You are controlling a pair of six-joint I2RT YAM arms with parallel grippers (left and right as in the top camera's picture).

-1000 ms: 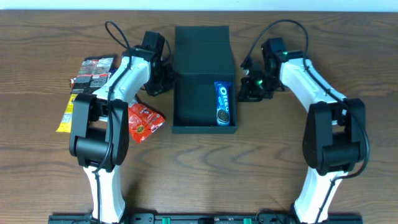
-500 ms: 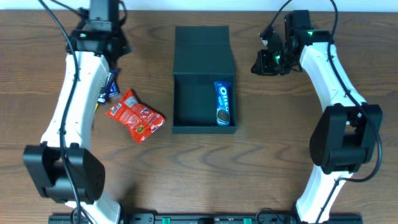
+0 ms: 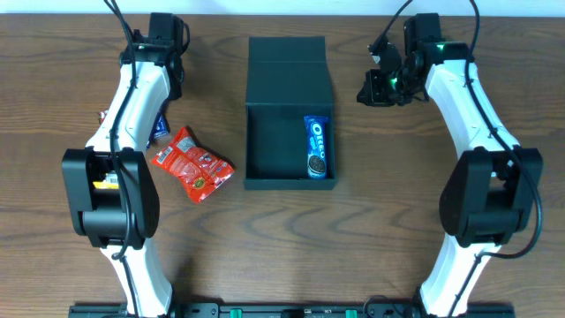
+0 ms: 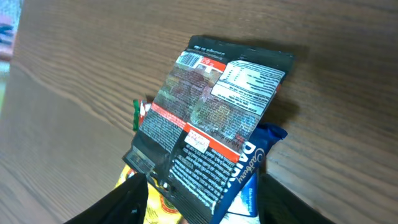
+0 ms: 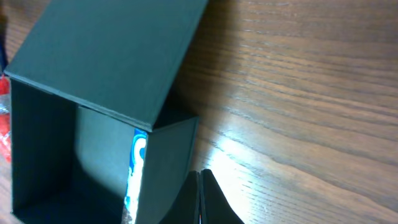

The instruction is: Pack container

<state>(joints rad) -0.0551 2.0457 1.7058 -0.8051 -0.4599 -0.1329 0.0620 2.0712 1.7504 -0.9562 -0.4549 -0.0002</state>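
1. The table [image 3: 388, 256] carries everything, with one arm on each side.
2. The container [image 3: 265, 150] sits mid-table between the arms. Its flap lid [image 3: 287, 62] is thrown back toward the far edge, so the tray is open from above for loading.
3. The right hand [image 5: 200, 193] hangs just beside the container's far right corner. Its fingers are pressed together and hold nothing, and it is probably parked there out of the way.
4. The left hand [image 4: 199, 208] hovers over a pile of snacks at the far left, well apart from the container. Its fingers are spread wide on either side of the pile and grip nothing, which looks like a line-up for a pick.
5. The black packet [image 4: 211, 118] tops that pile, overlapping a blue packet [image 4: 252, 177] and a yellow packet [image 4: 152, 205], so it is likely the easiest to take.
6. The red packet [image 3: 192, 163] lies on the table near the container's left wall, not yet packed.
7. The Oreo packet [image 3: 317, 146] lies inside along the right wall, leaving the rest of the floor free.
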